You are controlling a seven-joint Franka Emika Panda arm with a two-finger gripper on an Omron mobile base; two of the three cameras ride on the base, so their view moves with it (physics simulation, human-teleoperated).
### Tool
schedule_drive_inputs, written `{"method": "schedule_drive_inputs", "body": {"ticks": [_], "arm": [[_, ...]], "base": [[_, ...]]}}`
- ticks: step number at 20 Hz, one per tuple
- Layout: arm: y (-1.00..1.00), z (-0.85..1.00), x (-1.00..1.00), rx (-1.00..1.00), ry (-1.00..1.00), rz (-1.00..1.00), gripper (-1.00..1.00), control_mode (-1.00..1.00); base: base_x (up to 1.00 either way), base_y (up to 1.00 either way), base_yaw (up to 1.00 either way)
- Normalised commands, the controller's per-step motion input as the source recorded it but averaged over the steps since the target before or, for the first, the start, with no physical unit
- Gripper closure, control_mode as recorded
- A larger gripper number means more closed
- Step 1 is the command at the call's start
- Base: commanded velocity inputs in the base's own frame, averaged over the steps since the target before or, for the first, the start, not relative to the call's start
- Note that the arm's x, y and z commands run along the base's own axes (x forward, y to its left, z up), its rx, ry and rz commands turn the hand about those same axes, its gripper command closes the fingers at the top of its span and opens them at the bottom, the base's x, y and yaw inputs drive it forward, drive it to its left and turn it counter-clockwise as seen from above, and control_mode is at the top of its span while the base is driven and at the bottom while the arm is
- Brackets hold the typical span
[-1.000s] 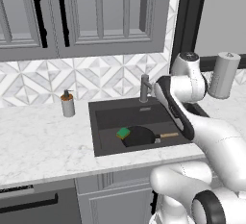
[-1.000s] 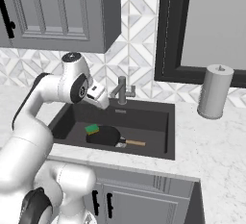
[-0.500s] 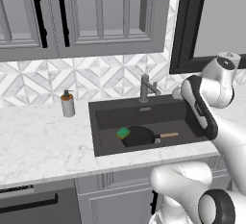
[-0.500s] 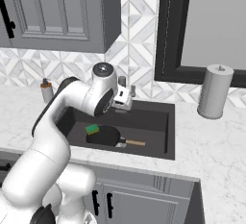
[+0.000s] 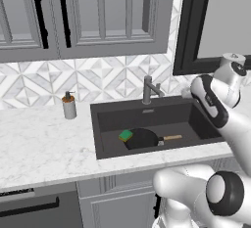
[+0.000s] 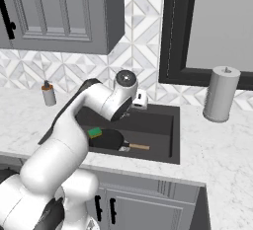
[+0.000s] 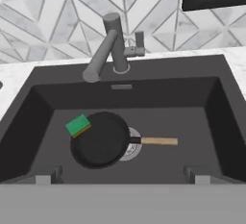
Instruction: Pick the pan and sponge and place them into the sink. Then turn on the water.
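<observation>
Pan (image 7: pixel 100 146) and sponge (image 7: pixel 78 125) unmoved in sink (image 7: pixel 216 117); arm swung right.

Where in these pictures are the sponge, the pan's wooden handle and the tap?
sponge (image 7: pixel 78 125): hand view, middle of its green face.
pan (image 7: pixel 159 142): hand view, midway along its wooden handle.
faucet (image 5: pixel 147 90): left base view, on its upright grey post.

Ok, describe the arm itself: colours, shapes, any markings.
The arm is glossy white, made of thick rounded links. Dark bands run along the sides of some links, and its joints end in round dark grey caps with a lighter ring, like the one near the wrist. In the left base view a large dark disc closes the lowest joint. No cables or lettering show.
</observation>
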Motion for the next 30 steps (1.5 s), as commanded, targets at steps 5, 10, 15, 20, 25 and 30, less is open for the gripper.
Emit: {"method": "schedule_drive_inputs", "body": {"ticks": [5, 10, 15, 20, 25, 30], "arm": [[-0.15, -0.19, 0.40, 0.00, -0.11, 0.00, -1.00, -1.00], [-0.01, -0.32, 0.18, 0.00, -0.16, 0.00, -1.00, -1.00], [-0.22, -0.09, 0.17, 0.02, -0.15, 0.00, -1.00, -1.00], [-0.17, -0.01, 0.02, 0.02, -0.18, 0.01, -1.00, -1.00], [-0.22, -0.14, 0.03, 0.03, -0.26, 0.07, -1.00, -1.00], [-0.11, -0.06, 0.08, 0.02, -0.30, 0.08, -1.00, -1.00]], "base": [[0.00, 0.00, 0.00], [0.00, 0.00, 0.00], [0.00, 0.00, 0.00], [0.00, 0.00, 0.00], [0.00, 0.00, 0.00], [0.00, 0.00, 0.00]]}}
